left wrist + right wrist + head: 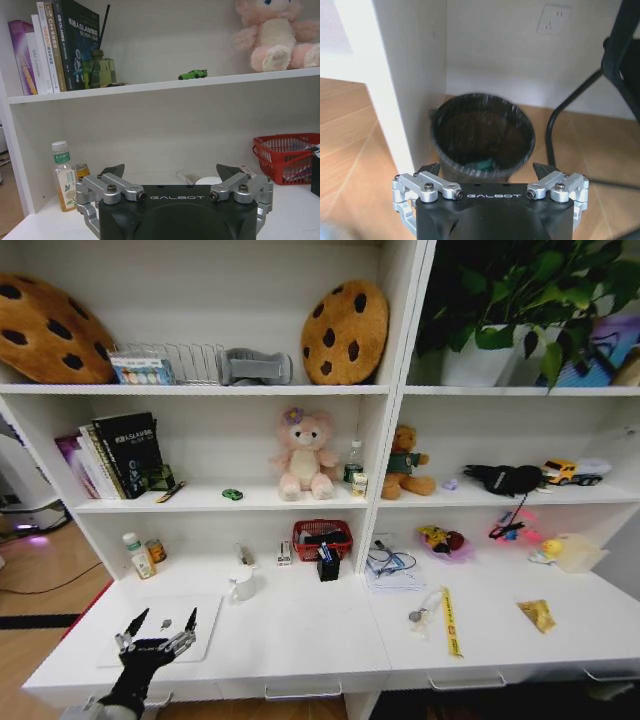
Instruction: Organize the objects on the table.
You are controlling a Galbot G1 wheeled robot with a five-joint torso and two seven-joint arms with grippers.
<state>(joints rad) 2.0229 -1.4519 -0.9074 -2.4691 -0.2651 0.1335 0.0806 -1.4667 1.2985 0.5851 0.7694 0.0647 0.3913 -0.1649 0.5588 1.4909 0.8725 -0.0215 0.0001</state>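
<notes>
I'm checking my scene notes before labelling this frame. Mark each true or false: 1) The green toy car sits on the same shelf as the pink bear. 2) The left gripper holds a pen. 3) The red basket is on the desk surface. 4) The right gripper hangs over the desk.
1) True: the green toy car sits left of the pink bear on one shelf.
2) False: the left gripper is open and empty, above the desk.
3) True: the red basket stands there.
4) False: the right gripper hangs over a black bin on the floor.
</notes>
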